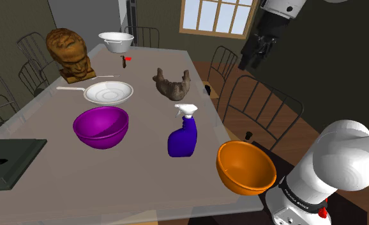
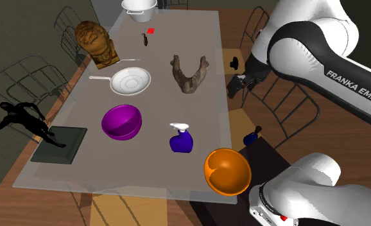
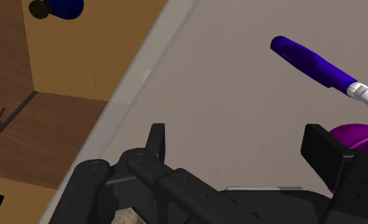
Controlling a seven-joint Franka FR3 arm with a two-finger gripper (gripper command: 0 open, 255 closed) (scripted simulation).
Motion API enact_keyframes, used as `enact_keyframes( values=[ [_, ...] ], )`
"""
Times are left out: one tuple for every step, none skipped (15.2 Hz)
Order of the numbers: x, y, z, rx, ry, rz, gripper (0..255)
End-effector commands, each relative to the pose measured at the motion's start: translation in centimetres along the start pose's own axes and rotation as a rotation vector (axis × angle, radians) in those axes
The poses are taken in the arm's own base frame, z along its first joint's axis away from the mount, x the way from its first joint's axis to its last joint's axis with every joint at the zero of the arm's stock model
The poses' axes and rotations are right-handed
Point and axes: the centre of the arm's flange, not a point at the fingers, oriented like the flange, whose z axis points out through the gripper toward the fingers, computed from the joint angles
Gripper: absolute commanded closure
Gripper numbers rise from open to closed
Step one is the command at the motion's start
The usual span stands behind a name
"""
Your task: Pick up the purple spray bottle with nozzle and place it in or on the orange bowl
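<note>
The purple spray bottle (image 1: 182, 138) with its white nozzle (image 1: 187, 110) stands upright on the table between the purple bowl (image 1: 101, 126) and the orange bowl (image 1: 246, 167). In the second exterior view the bottle (image 2: 181, 141) is just up and left of the orange bowl (image 2: 227, 171). My gripper (image 1: 248, 59) hangs high beyond the table's edge, over the chairs, well away from the bottle. In the wrist view its fingers (image 3: 157, 140) stand apart with nothing between them, and the gripper (image 3: 240, 145) looks down at the table edge with the bottle (image 3: 313, 63) ahead.
On the table stand a brown bust (image 1: 68, 54), a white pot (image 1: 116, 41), a white pan (image 1: 108, 93), a brown jaw-shaped piece (image 1: 172, 83) and a dark tray (image 2: 59, 144) with a black figure (image 2: 20, 119). Wire chairs (image 1: 260, 105) line the sides; a small blue object (image 2: 251, 137) lies on one.
</note>
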Motion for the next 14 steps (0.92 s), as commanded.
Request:
enact_keyframes(
  values=[
    [0.0, 0.0, 0.0, 0.000, 0.000, 0.000, 0],
    [0.7, -0.9, 0.7, 0.010, -0.014, -0.034, 0],
    [1.3, -1.8, 1.5, 0.020, -0.028, -0.068, 0],
    [1.9, -2.7, 2.2, 0.029, -0.042, -0.103, 0],
    [2.4, -3.6, 2.9, 0.039, -0.056, -0.137, 0],
    [2.9, -4.6, 3.6, 0.049, -0.070, -0.171, 0],
    [3.4, -5.6, 4.3, 0.059, -0.085, -0.205, 0],
    [3.8, -6.6, 5.1, 0.068, -0.099, -0.239, 0],
    [4.2, -7.6, 5.8, 0.078, -0.113, -0.273, 0],
    [4.5, -8.7, 6.5, 0.088, -0.127, -0.308, 0],
    [4.8, -9.8, 7.2, 0.098, -0.141, -0.342, 0],
    [5.0, -10.8, 7.9, 0.107, -0.155, -0.376, 0],
    [5.2, -11.9, 8.6, 0.117, -0.169, -0.410, 0],
    [5.3, -13.1, 9.2, 0.127, -0.183, -0.444, 0]
  ],
)
